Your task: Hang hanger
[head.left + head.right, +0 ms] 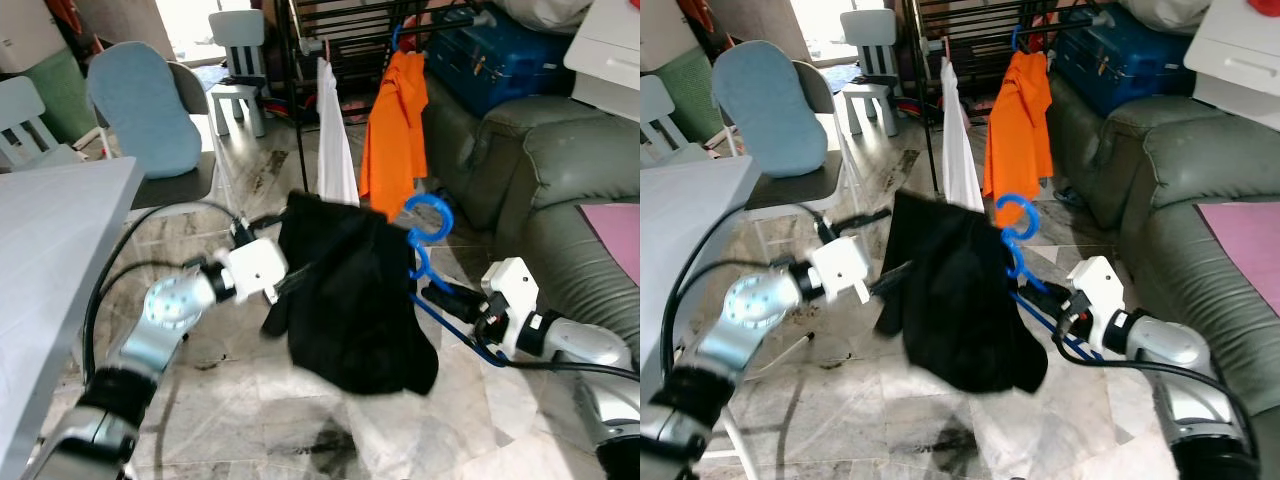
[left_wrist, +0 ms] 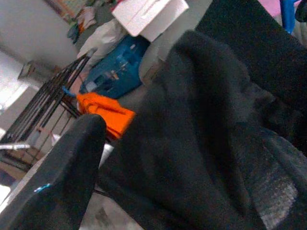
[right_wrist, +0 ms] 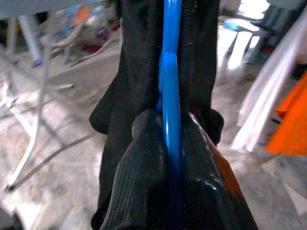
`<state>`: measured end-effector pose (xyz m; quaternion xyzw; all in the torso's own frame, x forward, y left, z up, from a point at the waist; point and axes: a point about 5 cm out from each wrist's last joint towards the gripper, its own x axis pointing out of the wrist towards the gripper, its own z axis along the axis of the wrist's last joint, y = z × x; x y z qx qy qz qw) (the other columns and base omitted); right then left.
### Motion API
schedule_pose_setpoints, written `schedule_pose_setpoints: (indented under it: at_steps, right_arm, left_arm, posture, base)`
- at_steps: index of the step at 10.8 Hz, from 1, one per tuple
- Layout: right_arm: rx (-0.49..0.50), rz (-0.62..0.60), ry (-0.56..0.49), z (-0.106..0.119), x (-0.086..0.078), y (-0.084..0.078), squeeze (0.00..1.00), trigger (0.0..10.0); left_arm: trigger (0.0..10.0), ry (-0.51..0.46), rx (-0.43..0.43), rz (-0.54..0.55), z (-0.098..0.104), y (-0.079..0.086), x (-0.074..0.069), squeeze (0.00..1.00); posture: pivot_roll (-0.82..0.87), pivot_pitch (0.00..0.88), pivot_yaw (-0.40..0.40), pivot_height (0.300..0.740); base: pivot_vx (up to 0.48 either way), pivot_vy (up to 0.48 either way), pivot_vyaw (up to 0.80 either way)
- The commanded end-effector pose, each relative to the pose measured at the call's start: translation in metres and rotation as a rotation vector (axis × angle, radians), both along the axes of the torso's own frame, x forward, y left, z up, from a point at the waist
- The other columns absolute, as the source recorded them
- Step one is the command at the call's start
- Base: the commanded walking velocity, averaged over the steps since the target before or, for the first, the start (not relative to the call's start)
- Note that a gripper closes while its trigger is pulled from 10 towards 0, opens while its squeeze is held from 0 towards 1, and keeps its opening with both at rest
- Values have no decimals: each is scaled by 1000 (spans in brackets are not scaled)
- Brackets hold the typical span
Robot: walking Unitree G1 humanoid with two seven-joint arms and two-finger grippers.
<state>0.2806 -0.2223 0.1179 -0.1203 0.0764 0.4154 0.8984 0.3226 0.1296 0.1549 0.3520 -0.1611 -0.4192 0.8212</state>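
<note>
Floor tiles (image 1: 250, 420), pale and scuffed, lie closest below my arms. Over them I have the blue hanger (image 1: 430, 222) with a black garment (image 1: 350, 300) draped on it, held up between both arms in front of me. My right gripper (image 3: 171, 143) is clamped tight on the hanger's thin blue bar, fingers pressed to it from both sides, as the right wrist view shows plainly. My left gripper (image 1: 290, 282) reaches in against the garment's left side; one finger (image 2: 62, 172) lies by the fabric, but I cannot tell whether it is pinching cloth or standing apart.

I judge the load light but awkward: the plastic hanger is stiff and slick, so it could twist in a two-finger hold, while the cloth is soft and limp and may slide off one shoulder if I tilt it. The bar near the hook's stem seems the sensible place to hold, leaving the hook free.

Further off, the dark drying rack (image 1: 340, 20) stands with a white garment (image 1: 335, 150) and an orange shirt (image 1: 395, 130) hanging from it, the shirt on another blue hanger. I expect my hook needs a free stretch of rail there. To the right sits a grey-green sofa (image 1: 560, 170); a grey desk (image 1: 50, 230) edges my left.
</note>
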Motion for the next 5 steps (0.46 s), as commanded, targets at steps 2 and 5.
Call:
schedule_pose_setpoints:
  at_steps: [2, 5]
  right_arm:
    - [-90, 134, -70, 14, 0, 7, 0, 10000]
    - [-198, 219, -168, 29, 1, 9, 0, 10000]
  left_arm:
    - [10000, -6, 59, -26, -1, 2, 2, 1000]
    - [10000, 128, 117, -107, -11, 0, 6, 1000]
  posture:
    - [-199, 0, 82, 740]
    - [-211, 0, 98, 740]
  base:
    - [0, 0, 0]
    - [0, 0, 0]
